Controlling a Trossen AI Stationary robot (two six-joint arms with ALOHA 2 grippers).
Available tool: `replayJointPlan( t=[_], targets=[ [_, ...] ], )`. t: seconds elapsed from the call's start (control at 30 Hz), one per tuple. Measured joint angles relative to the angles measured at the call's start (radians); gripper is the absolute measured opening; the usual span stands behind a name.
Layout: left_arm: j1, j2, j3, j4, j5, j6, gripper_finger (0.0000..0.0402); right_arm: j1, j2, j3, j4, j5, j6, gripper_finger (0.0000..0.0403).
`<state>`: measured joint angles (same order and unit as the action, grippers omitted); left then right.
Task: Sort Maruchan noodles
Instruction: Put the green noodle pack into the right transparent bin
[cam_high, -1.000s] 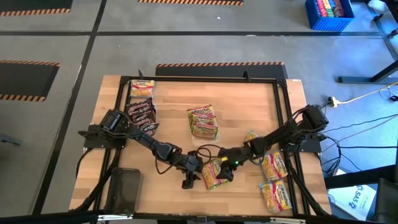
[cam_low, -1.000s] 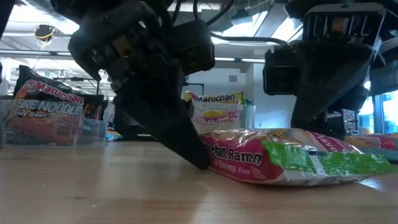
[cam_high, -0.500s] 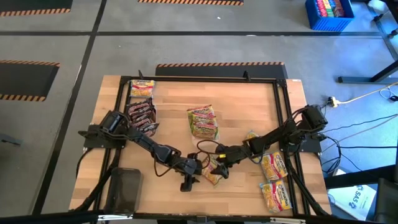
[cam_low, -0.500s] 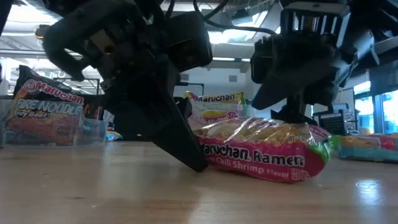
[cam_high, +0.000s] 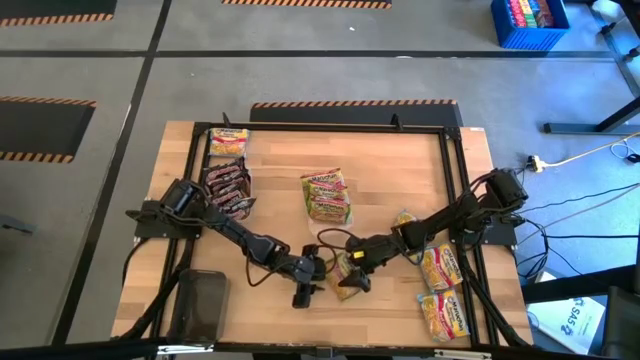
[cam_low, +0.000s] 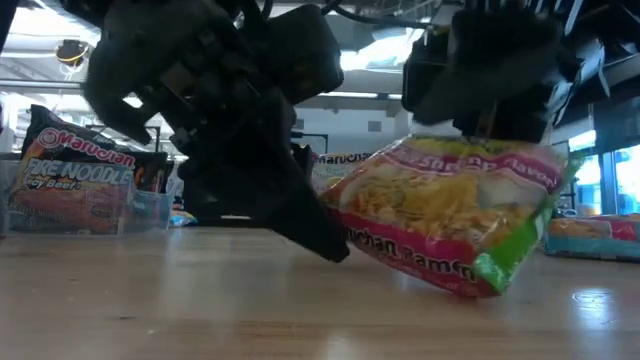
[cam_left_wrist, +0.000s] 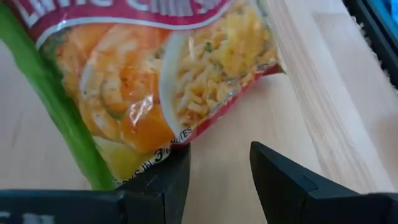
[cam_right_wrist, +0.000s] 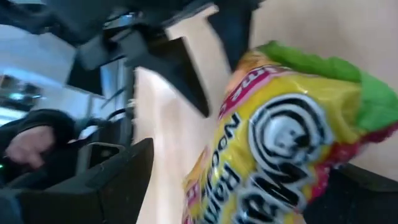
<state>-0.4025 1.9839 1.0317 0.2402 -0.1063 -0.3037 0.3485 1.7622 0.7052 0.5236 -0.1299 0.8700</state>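
1. Low in the centre of the high view, the right gripper (cam_high: 350, 281) pinches a lime chili shrimp ramen packet (cam_low: 450, 215) by its upper edge, jaws spread wide around the packet
2. In the low view that packet hangs tilted in the middle right of the frame, one lower corner on or just above the wooden table (cam_high: 390, 170)
3. The left gripper (cam_high: 303, 291) sits just left of the packet, fingers (cam_left_wrist: 283, 180) partly spread with bare table between them, pinching nothing; one finger touches the packet's lower edge
4. More yellow packets (cam_high: 327, 195) lie at the frame's centre, and others (cam_high: 443, 290) at lower right
5. Dark fire noodle packets (cam_high: 226, 185) lie at upper left, a yellow packet (cam_high: 229, 140) above them
6. A person's hand (cam_right_wrist: 28, 143) shows at the left edge of the right wrist view
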Motion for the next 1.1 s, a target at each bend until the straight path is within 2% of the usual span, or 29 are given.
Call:
replayJointPlan(
  t=[0.1, 0.2, 0.5, 0.67, 0.83, 0.97, 1.1],
  targets=[
    [0.005, -0.001, 0.0, 0.022, -0.005, 0.001, 0.0161, 0.0, 0.0, -0.001, -0.023, 0.04, -0.005, 0.0333],
    [0.01, -0.002, 0.0, 0.024, -0.004, 0.0, 0.0161, -0.001, 0.0, -0.001, -0.035, 0.056, -0.005, 0.0311],
    [0.009, -0.003, 0.0, 0.017, -0.006, 0.0, 0.0161, -0.001, 0.0, -0.002, -0.052, 0.06, -0.01, 0.0173],
    [-0.005, -0.043, 0.004, -0.077, -0.009, 0.003, 0.0161, -0.002, -0.001, 0.0, -0.035, 0.04, -0.033, 0.0118],
    [-0.044, -0.132, 0.004, -0.263, -0.045, 0.001, 0.0161, -0.001, -0.032, -0.002, -0.058, 0.024, -0.083, 0.0117],
    [-0.091, -0.215, 0.001, -0.396, -0.056, 0.001, 0.0161, -0.002, -0.109, -0.002, -0.054, 0.025, -0.131, 0.0124],
    [-0.133, -0.282, -0.055, -0.387, -0.068, 0.001, 0.0161, -0.004, -0.184, 0.051, -0.119, 0.071, -0.257, 0.0112]
  ],
)
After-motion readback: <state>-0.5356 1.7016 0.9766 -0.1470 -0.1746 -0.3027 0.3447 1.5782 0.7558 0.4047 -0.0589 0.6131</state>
